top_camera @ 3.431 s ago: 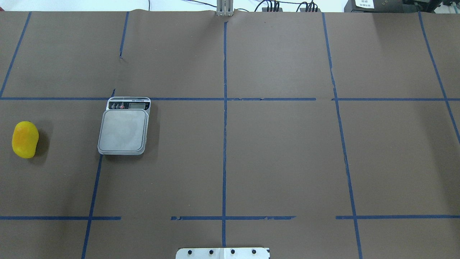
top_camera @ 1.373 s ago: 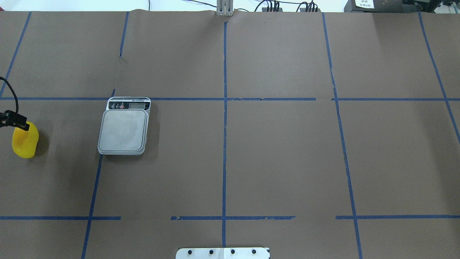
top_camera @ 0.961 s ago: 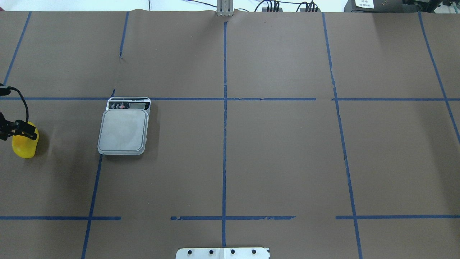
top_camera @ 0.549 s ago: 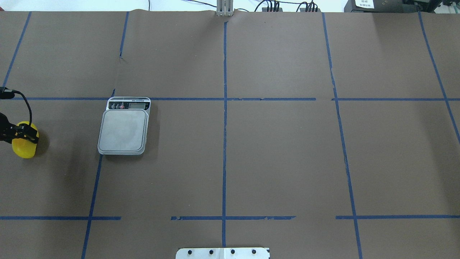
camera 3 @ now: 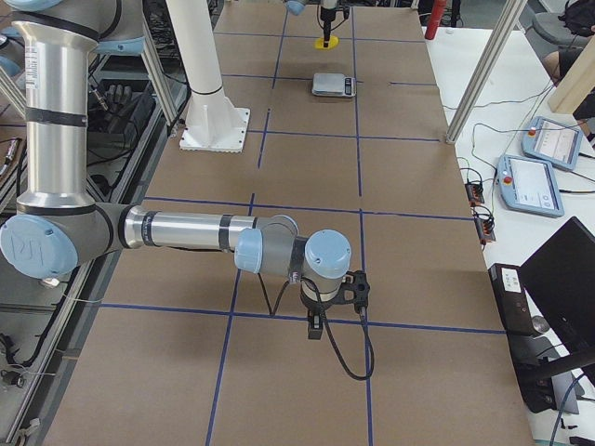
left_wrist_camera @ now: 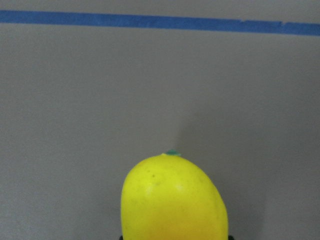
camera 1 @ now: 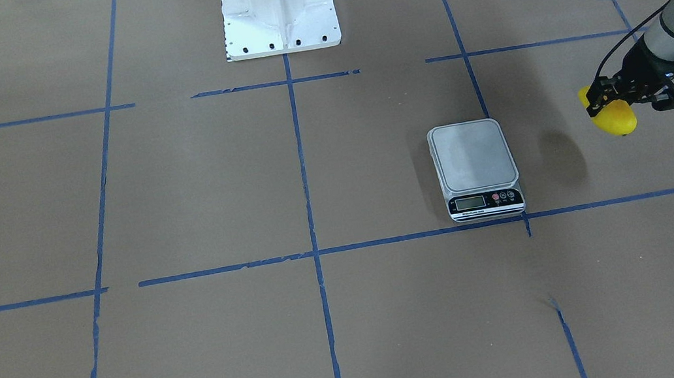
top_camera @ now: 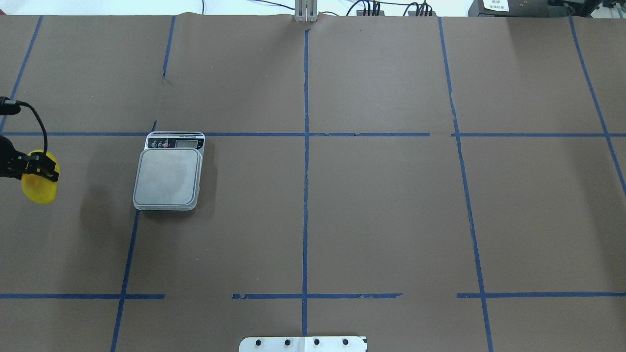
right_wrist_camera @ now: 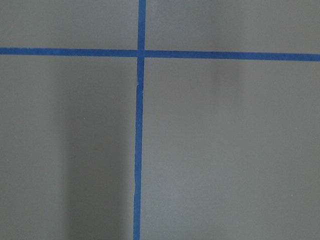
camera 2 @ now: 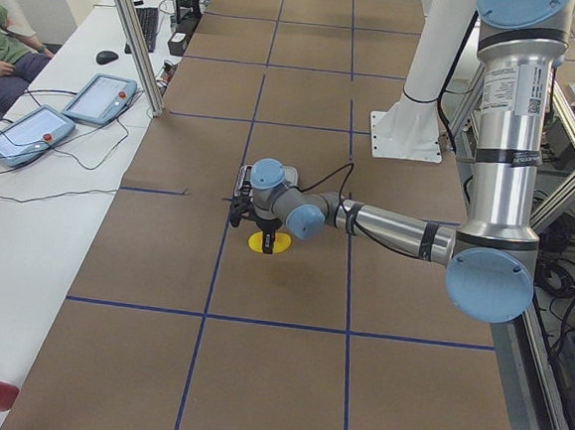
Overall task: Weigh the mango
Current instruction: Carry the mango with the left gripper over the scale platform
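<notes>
At nine o'clock of the scale [top_camera: 168,177] in the overhead view, our left gripper [top_camera: 39,168] pinches the mango [top_camera: 41,190] around its middle, and the fruit hangs aloft. We judge it light, glossy and slip-prone, so a mid-body hold suits. Right gripper [camera 3: 339,290]: empty; whether open or closed, we cannot tell.

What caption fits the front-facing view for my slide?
Left gripper holds the yellow mango above the table, off to one side of the digital kitchen scale.

Mango [camera 1: 616,119] — in left claw [camera 1: 602,101], aloft
</notes>
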Robot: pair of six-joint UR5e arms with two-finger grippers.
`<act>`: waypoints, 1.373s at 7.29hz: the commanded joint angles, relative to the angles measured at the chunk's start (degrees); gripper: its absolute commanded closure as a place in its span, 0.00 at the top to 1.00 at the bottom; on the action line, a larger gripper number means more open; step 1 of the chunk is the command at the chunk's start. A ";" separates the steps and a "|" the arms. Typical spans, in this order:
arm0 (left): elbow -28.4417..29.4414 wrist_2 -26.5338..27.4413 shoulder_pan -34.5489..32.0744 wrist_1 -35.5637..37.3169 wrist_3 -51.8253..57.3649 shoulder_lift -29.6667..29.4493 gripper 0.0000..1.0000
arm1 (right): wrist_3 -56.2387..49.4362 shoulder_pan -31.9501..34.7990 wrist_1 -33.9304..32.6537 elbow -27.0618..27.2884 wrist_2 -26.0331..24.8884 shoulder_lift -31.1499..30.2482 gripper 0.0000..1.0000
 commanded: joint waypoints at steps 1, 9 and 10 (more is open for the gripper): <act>-6.66 0.43 -0.65 13.94 0.18 -7.56 0.00 | -0.02 0.00 0.00 0.00 0.00 0.00 1.00; 6.78 4.74 13.31 8.62 -10.29 -22.82 0.04 | -0.02 0.00 0.00 0.00 0.00 0.00 1.00; 7.48 4.82 13.40 8.53 -10.11 -22.73 0.51 | -0.02 0.00 0.00 0.00 0.00 0.00 1.00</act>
